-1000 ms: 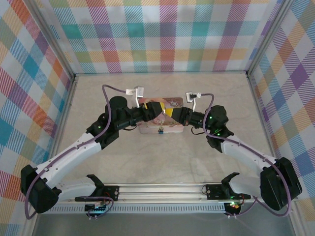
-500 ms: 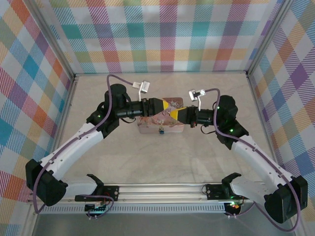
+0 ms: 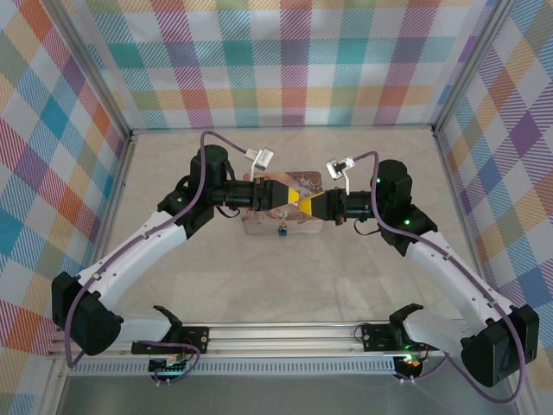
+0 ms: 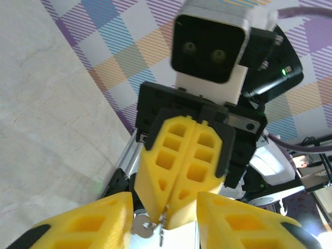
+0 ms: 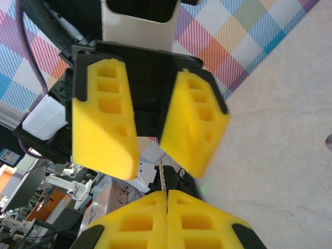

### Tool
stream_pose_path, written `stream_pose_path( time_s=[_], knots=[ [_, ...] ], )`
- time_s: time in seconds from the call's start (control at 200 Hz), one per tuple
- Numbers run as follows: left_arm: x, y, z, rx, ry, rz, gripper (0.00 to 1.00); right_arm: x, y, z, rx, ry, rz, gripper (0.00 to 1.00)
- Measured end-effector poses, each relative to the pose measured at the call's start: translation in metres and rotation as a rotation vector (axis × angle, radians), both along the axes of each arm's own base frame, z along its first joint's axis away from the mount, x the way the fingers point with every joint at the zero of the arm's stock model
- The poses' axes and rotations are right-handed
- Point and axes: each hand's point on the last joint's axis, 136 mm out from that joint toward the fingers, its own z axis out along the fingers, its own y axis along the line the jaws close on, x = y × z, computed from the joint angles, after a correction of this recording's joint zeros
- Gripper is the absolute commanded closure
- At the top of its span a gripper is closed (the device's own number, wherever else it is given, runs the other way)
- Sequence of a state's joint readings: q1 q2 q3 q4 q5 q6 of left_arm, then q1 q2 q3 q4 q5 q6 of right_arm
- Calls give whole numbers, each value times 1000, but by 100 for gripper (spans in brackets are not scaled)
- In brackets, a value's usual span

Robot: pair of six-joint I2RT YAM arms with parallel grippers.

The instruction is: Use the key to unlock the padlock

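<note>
Backdrop: plaid walls (image 3: 294, 60) close in a pale table (image 3: 285, 285), and you have both arms reaching in to meet over the middle of it.
Tin: a flat pink tin (image 3: 304, 226) lies right under that meeting point.
Padlock: the padlock (image 3: 282, 231) sits at the tin's near edge, just nearer than the two grippers, and neither one touches it.
Right gripper: the right gripper (image 4: 171, 202) has its yellow pads pressed together, pinching the key (image 4: 140, 226), whose silvery end pokes out past the fingertips.
Key position: it is held up in the air between the arms, above the tin and apart from the padlock.
Left gripper: the left gripper (image 5: 155, 150) faces the right one tip to tip with its fingers spread, one on either side of the protruding key. You cannot tell whether either pad touches it.
Step in hand: this looks like a mid-air hand-over or re-grip of the key — not insertion yet.
Next move: if you mean to pass it, you likely need the left pads squarely on the exposed end before the right lets go — so thin a key could twist or drop. After that the blade must come down to the padlock, and you cannot read from here which way the keyhole faces.
</note>
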State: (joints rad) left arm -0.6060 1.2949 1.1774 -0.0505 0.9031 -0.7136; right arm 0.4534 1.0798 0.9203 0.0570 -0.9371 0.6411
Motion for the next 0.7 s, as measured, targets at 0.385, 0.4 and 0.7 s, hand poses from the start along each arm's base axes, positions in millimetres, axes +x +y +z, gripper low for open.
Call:
stream_pose_path(
  time_s=[0.385, 0.4, 0.7],
  knots=[
    [-3, 2, -5, 25, 15, -9, 100, -2, -2, -2, -10, 9, 17, 100],
    [-3, 2, -5, 25, 7, -10, 100, -2, -2, -2, -10, 9, 17, 100],
    [2, 2, -6, 34, 5, 21, 100, 5, -5, -3, -9, 17, -24, 52]
  ],
)
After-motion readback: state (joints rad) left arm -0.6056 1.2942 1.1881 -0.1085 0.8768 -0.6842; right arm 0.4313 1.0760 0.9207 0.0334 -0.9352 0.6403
